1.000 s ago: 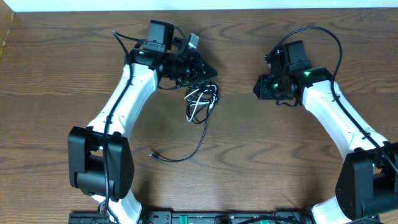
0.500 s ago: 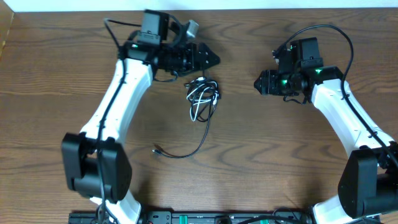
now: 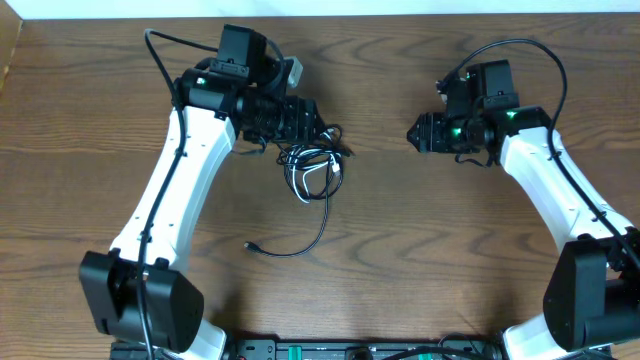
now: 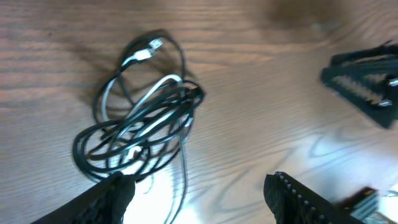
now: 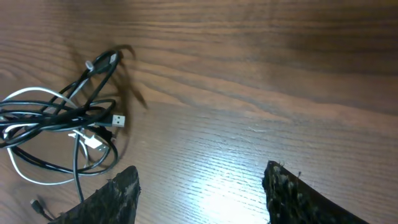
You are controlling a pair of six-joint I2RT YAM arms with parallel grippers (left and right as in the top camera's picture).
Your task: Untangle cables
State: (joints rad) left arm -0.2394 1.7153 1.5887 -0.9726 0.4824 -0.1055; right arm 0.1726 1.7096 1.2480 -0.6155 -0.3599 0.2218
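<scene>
Left gripper (image 4: 199, 186) of mine hangs spread beside the tangled black and white cables (image 4: 137, 124) on the wooden table (image 4: 280, 74); my right gripper (image 5: 200, 177) is spread too, well apart.

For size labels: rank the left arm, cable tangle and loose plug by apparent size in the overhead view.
1. Left arm.
2. Cable tangle.
3. Loose plug.
None look alike.
</scene>
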